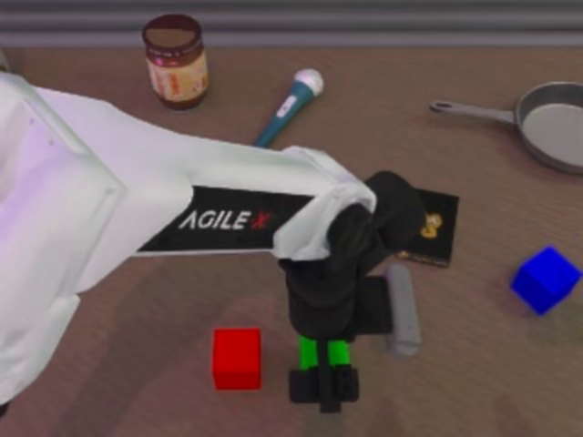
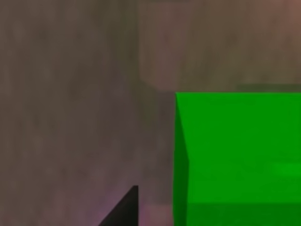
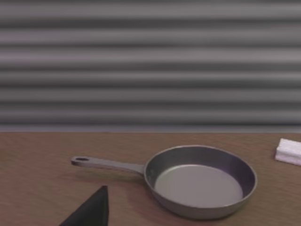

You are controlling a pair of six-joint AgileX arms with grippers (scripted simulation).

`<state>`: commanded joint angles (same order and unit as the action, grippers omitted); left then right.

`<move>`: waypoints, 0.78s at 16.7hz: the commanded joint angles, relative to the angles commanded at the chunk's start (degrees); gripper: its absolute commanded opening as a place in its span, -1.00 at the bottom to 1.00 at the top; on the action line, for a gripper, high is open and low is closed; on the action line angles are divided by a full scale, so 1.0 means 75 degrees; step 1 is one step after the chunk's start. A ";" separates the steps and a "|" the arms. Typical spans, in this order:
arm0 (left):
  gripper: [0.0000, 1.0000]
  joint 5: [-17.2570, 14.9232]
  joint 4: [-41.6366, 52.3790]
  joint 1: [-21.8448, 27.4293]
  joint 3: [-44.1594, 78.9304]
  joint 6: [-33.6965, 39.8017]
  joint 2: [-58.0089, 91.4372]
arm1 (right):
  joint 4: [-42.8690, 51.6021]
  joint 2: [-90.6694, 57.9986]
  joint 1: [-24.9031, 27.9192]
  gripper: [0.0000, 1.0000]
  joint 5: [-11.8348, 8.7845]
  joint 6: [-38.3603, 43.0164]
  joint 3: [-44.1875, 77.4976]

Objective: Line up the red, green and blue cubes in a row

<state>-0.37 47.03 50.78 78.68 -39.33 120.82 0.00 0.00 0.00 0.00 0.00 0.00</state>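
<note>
Hiding most of the green cube [image 1: 323, 352], the left gripper [image 1: 323, 378] sits right over it — only a green strip shows between the black jaws, which are not closed on it. The red cube [image 1: 237, 358] sits just beside the jaws, not touching; the blue cube [image 1: 546, 279] is well apart on the other side. All three are plain and smooth. White letters on the arm read "AGILEX". Half-covered, a flat black box [image 1: 435, 228] shows a gold mark. The right gripper is not seen from above.
</note>
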 joint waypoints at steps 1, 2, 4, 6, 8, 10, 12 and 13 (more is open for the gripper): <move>1.00 0.0000 0.0000 0.0000 0.0000 0.0000 0.0000 | 0.0000 0.0000 0.0000 1.00 0.0000 0.0000 0.0000; 1.00 0.0000 0.0000 0.0000 0.0000 0.0000 0.0000 | 0.0000 0.0000 0.0000 1.00 0.0000 0.0000 0.0000; 1.00 0.0000 0.0000 0.0000 0.0000 0.0000 0.0000 | 0.0000 0.0000 0.0000 1.00 0.0000 0.0000 0.0000; 1.00 0.0000 0.0000 0.0000 0.0000 0.0000 0.0000 | 0.0000 0.0000 0.0000 1.00 0.0000 0.0000 0.0000; 1.00 0.0000 0.0002 -0.0015 0.0001 0.0000 -0.0006 | 0.0000 0.0000 0.0000 1.00 0.0000 0.0000 0.0000; 1.00 -0.0007 0.0133 -0.0020 0.0101 -0.0004 -0.0057 | 0.0000 0.0000 0.0000 1.00 0.0000 0.0000 0.0000; 1.00 -0.0016 0.0535 -0.0038 0.0365 -0.0013 -0.0220 | 0.0000 0.0000 0.0000 1.00 0.0000 0.0000 0.0000; 1.00 -0.0017 0.0812 -0.0056 0.0517 -0.0014 -0.0328 | 0.0000 0.0000 0.0000 1.00 0.0000 0.0000 0.0000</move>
<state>-0.50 53.12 50.36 82.56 -39.44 118.36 0.00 0.00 0.00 0.00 0.00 0.00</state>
